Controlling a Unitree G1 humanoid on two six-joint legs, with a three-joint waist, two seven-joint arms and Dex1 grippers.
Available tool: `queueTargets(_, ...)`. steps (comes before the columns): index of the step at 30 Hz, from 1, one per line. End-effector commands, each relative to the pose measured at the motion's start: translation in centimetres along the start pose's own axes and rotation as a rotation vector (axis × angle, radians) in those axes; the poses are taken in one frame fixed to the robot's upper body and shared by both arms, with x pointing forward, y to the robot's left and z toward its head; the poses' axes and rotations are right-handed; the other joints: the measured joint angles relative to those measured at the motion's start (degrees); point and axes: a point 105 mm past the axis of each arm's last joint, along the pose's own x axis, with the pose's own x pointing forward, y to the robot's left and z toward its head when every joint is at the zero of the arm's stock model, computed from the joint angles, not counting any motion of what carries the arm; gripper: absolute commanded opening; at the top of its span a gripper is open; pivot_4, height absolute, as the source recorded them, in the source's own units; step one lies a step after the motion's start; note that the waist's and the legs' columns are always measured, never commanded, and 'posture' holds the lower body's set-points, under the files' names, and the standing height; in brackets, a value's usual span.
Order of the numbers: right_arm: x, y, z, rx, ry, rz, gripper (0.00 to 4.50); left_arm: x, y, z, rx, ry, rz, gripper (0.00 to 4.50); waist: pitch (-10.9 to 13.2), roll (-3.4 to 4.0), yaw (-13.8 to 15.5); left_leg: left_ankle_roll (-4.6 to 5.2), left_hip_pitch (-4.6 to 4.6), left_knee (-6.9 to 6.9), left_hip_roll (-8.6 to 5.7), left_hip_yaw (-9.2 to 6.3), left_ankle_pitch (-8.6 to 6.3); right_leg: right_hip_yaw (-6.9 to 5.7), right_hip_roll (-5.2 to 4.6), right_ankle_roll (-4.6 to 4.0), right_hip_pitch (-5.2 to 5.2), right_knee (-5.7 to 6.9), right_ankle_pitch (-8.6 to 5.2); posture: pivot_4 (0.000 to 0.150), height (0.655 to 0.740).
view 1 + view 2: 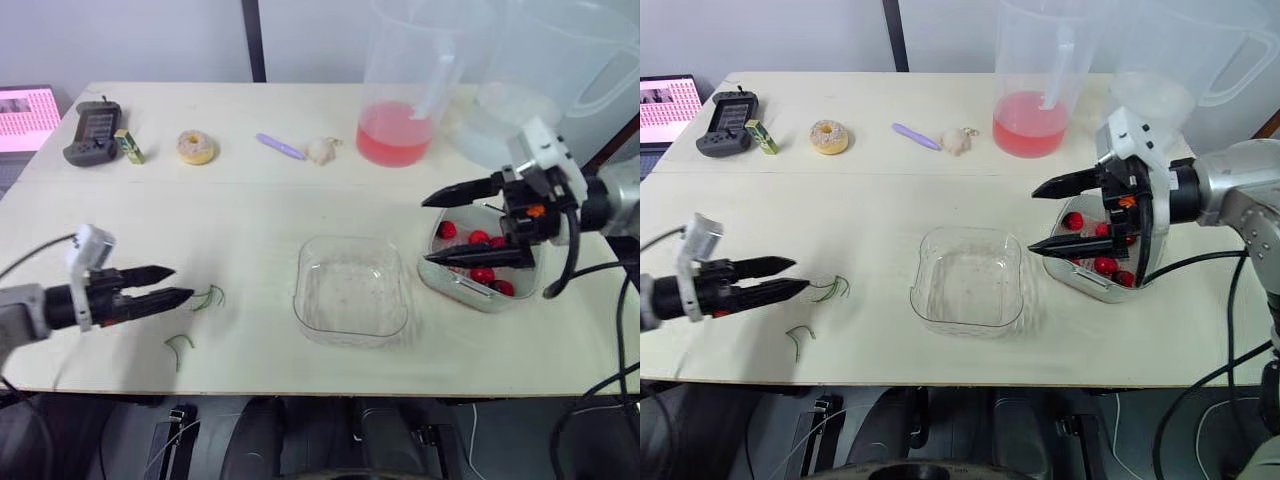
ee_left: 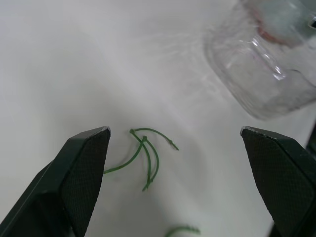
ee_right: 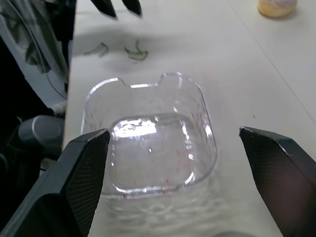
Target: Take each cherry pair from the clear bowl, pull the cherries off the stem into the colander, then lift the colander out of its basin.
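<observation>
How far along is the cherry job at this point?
Done: the clear square plastic bowl looks empty, red cherries sit in the pale colander, and bare green stems lie on the table. In hand: nothing; the left hand is open by the stems, the right hand open above the colander. Left: lifting the colander out.

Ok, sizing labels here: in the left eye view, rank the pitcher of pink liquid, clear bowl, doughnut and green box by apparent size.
Largest to smallest:
pitcher
clear bowl
doughnut
green box
The pitcher's top is cut off, yet it looks biggest.
</observation>
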Motion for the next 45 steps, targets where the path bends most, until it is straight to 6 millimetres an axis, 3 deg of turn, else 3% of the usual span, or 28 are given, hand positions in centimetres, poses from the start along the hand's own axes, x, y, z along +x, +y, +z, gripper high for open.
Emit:
queueTargets(1, -1.0, 0.3, 0.5, -0.041, 0.017, -0.047, 4.50, -0.1, -2.1, 1.8, 0.108, 0.003, -0.110, 4.44, -0.01, 0.01, 0.08, 0.00, 0.00, 0.00, 0.00, 0.00, 0.00, 0.00, -0.02, 0.00, 0.00, 0.00, 0.00, 0.150, 0.7321)
queueTargets(4, -2.5, 0.2, -0.9, 0.036, 0.072, -0.197, 4.50, 2.1, -6.1, 4.7, 0.287, -0.002, -0.341, 4.44, 0.00, -0.04, 1.07, -0.01, -0.07, 0.01, -0.01, -0.02, 0.00, -0.03, -0.06, 0.00, 0.00, -0.03, 0.00, 0.150, 0.7321)
queueTargets(9, -5.0, 1.3, -2.9, 0.114, 0.154, -0.419, 4.50, 6.0, -8.7, 7.7, 0.434, -0.043, -0.517, 4.44, -0.07, 0.06, 1.62, -0.01, -0.07, 0.03, -0.06, 0.05, 0.00, -0.02, -0.02, 0.00, 0.20, -0.25, 0.02, 0.150, 0.7321)
queueTargets(14, -7.8, 4.3, -5.2, 0.219, 0.238, -0.600, 4.50, 9.0, -10.8, 9.6, 0.509, -0.078, -0.647, 4.44, -0.07, 0.02, 1.63, 0.03, 0.00, 0.09, -0.02, -0.11, 0.01, -0.03, 0.22, 0.06, 0.34, -0.21, 0.03, 0.150, 0.7321)
queueTargets(18, -9.9, 7.2, -7.0, 0.313, 0.262, -0.735, 4.50, 10.2, -11.6, 10.7, 0.563, -0.092, -0.724, 4.44, -0.10, -0.05, 1.48, 0.04, 0.11, 0.18, -0.02, -0.28, 0.01, -0.04, 0.30, 0.15, 0.44, -0.02, -0.05, 0.150, 0.7321)
queueTargets(23, -12.9, 9.5, -8.3, 0.458, 0.135, -0.922, 4.50, 11.6, -11.7, 12.4, 0.573, -0.152, -0.765, 4.44, -0.13, -0.05, 1.13, 0.03, 0.23, 0.22, -0.02, -0.27, 0.01, -0.03, 0.29, 0.29, 0.58, -0.07, -0.15, 0.150, 0.7321)
queueTargets(26, -12.6, 10.8, -9.0, 0.491, 0.150, -0.917, 4.50, 11.9, -11.3, 12.3, 0.580, -0.155, -0.766, 4.44, -0.14, -0.06, 1.01, 0.03, 0.29, 0.23, -0.02, -0.28, 0.00, -0.03, 0.25, 0.29, 0.64, -0.07, -0.15, 0.150, 0.7321)
queueTargets(29, -12.5, 10.8, -9.3, 0.485, 0.148, -0.922, 4.50, 11.9, -10.9, 12.4, 0.576, -0.164, -0.754, 4.44, -0.14, -0.05, 0.94, 0.04, 0.34, 0.11, -0.01, -0.30, 0.00, -0.04, 0.27, 0.27, 0.64, -0.08, -0.16, 0.150, 0.7321)
queueTargets(33, -10.9, 8.7, -8.0, 0.380, 0.177, -0.865, 4.50, 12.0, -10.1, 11.8, 0.576, -0.164, -0.699, 4.44, -0.14, -0.05, 0.30, 0.03, 0.35, 0.19, -0.02, -0.27, 0.00, -0.04, 0.21, 0.27, 0.69, -0.10, -0.15, 0.150, 0.7321)
queueTargets(39, -6.4, 4.9, -5.8, 0.201, 0.185, -0.773, 4.50, 11.9, -8.8, 11.0, 0.544, -0.206, -0.566, 4.44, -0.13, -0.07, 0.11, 0.04, 0.41, 0.09, -0.02, -0.32, 0.00, -0.06, 0.23, 0.16, 0.71, -0.09, -0.09, 0.150, 0.7321)
queueTargets(42, -4.8, 3.4, -5.4, 0.203, 0.174, -0.759, 4.50, 11.6, -8.2, 10.9, 0.518, -0.231, -0.506, 4.44, -0.11, -0.10, 0.21, 0.04, 0.33, 0.11, -0.02, -0.35, 0.01, -0.06, 0.24, 0.07, 0.67, -0.10, -0.04, 0.150, 0.7321)
queueTargets(45, -4.2, 2.9, -5.9, 0.166, 0.292, -0.734, 4.50, 11.4, -8.0, 10.2, 0.519, -0.224, -0.470, 4.44, -0.11, -0.09, 0.44, 0.04, 0.25, 0.15, -0.07, -0.34, 0.01, -0.06, 0.17, 0.09, 0.67, -0.14, -0.05, 0.150, 0.7321)
